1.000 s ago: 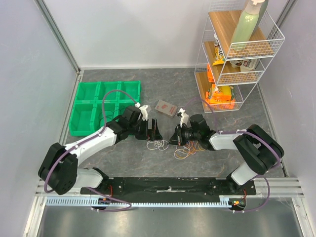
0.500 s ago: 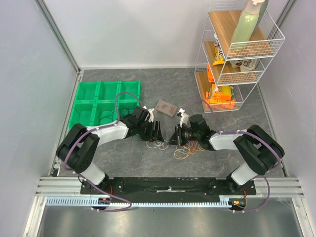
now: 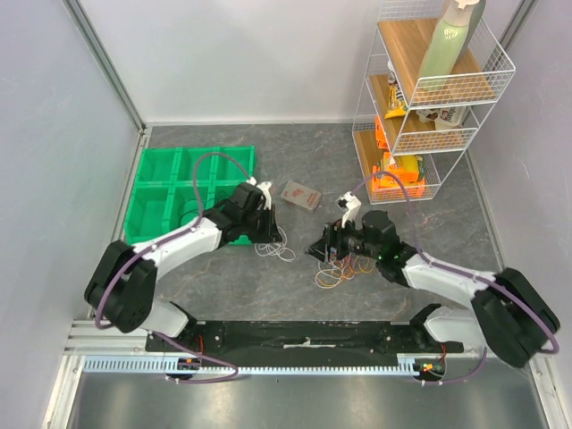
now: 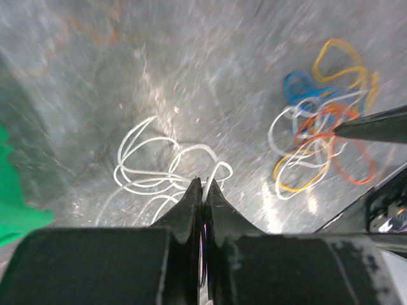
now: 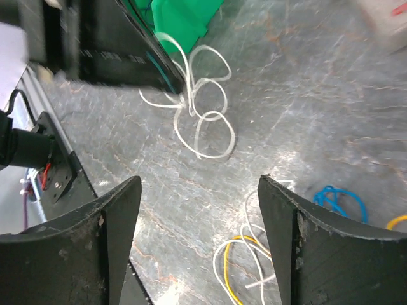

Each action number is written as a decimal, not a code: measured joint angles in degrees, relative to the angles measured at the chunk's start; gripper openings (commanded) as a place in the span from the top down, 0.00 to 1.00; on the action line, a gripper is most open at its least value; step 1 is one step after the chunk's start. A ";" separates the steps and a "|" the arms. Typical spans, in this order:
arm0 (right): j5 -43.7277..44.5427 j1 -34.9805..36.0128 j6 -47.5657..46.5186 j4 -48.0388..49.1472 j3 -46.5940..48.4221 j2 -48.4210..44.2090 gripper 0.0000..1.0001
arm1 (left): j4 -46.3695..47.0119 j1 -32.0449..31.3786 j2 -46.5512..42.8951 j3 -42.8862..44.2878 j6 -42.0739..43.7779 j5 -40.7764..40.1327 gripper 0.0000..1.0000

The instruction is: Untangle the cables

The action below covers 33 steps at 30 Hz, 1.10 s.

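My left gripper point(image 4: 203, 184) is shut on a white cable point(image 4: 159, 166), whose loops trail onto the grey table in front of it. In the top view this gripper point(image 3: 271, 231) sits by the green tray's corner, with the white cable point(image 3: 277, 250) just below it. The rest of the cables point(image 3: 341, 270), yellow, white, blue and orange-red, lie in a bunch point(image 4: 318, 140) to the right. My right gripper point(image 5: 200, 181) hangs open over bare table between the white cable point(image 5: 205, 124) and the bunch point(image 5: 254, 267), holding nothing. It point(image 3: 323, 250) stands at the bunch's left edge.
A green compartment tray point(image 3: 183, 192) lies at the left, partly beneath my left arm. A small pinkish box point(image 3: 301, 195) rests behind the two grippers. A white wire shelf point(image 3: 429, 107) with packets and a bottle stands at the back right.
My left gripper has shut on the white cable and drawn it left, away from the bunch. My right gripper has opened and let go, its arm shifting right.
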 measured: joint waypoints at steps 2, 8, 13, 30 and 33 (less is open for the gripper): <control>2.56 0.00 -0.98 0.04 -1.92 -4.15 0.18 | -1.27 0.85 -2.49 2.03 0.48 -0.81 0.98; 7.85 0.00 -2.69 1.16 -7.72 -7.63 0.19 | -1.97 11.06 -7.17 11.15 0.59 -1.64 0.98; 9.03 0.00 -3.19 1.29 -9.57 -7.23 0.19 | -1.79 23.08 -3.76 20.63 -2.80 -2.08 0.98; 9.20 0.00 -3.32 3.54 -9.60 -5.92 0.20 | -4.31 31.15 29.03 44.37 -7.52 1.01 0.37; 9.18 0.00 -3.32 3.54 -9.60 -5.84 0.20 | -4.85 31.08 28.74 44.15 -7.15 2.01 0.12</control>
